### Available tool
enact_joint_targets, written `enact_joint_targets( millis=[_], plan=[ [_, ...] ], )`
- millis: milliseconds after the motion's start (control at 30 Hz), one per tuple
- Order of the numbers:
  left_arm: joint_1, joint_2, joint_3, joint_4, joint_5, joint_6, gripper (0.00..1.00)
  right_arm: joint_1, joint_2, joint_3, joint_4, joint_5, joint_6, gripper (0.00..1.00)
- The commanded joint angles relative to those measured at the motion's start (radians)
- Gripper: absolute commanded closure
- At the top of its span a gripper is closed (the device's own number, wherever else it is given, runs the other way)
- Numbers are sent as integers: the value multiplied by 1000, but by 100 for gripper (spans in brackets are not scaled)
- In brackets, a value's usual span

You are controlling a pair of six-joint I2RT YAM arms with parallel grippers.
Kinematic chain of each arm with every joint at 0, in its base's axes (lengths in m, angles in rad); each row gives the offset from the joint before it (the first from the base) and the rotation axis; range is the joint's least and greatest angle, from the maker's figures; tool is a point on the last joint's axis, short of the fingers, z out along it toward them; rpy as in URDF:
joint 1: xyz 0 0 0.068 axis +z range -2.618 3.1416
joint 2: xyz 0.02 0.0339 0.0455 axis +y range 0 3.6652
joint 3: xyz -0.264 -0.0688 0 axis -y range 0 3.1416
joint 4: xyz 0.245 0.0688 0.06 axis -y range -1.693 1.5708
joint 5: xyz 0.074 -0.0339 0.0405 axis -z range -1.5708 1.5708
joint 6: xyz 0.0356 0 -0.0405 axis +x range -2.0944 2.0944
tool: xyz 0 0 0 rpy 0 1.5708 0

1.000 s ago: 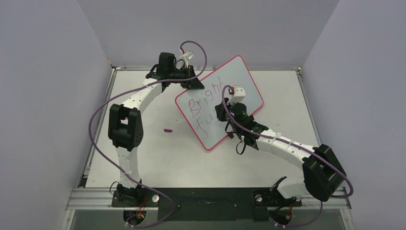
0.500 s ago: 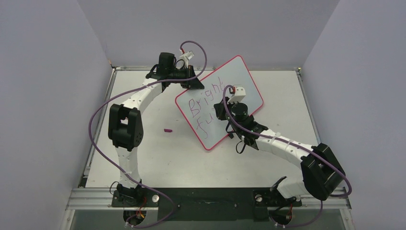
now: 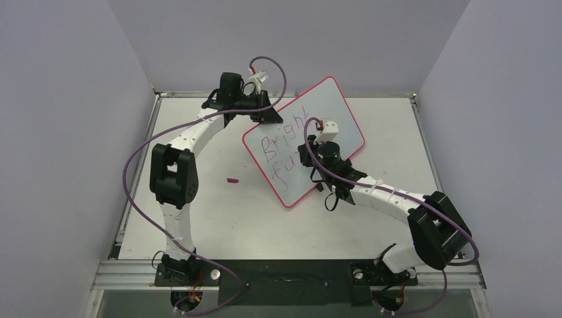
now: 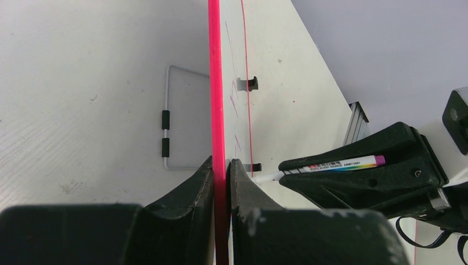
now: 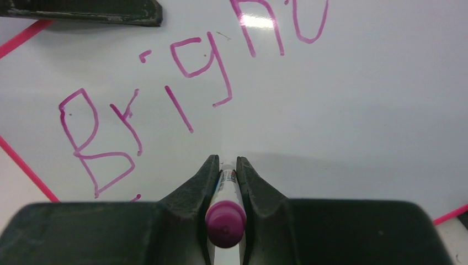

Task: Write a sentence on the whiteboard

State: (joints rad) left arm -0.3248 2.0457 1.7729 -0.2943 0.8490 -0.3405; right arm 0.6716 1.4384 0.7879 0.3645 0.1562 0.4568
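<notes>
Now left hand tight on the whiteboard rim, right hand tight around a marker.

Robotics lab test cell, by every sign. Boxed in on three sides by plain pale lilac-grey wall panels. Floored with a bare white matte surface, edged in silver aluminium rails. Fitted at the near edge with a black mounting plate carrying two bolted white-and-black jointed machines, the left arm and the right arm. Strung with loose purple cables looping along both. Tipped with a black two-finger left pincer and right pincer, each filmed close-up from its own wrist.
</notes>
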Motion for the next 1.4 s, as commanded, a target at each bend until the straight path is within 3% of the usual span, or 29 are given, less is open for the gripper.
enact_joint_targets(
  millis=[0,500,1033,1367],
  plan=[
    [-14,-48,3,73,27,43,100,-20,5,40,-22,70,-34,100],
    [-15,-42,5,81,30,36,100,-39,-24,77,-22,21,-36,100],
    [-15,-43,4,82,32,35,100,-36,55,142,24,-41,16,100],
    [-14,-43,5,83,33,34,100,-35,40,94,20,-47,24,100]
  ],
)
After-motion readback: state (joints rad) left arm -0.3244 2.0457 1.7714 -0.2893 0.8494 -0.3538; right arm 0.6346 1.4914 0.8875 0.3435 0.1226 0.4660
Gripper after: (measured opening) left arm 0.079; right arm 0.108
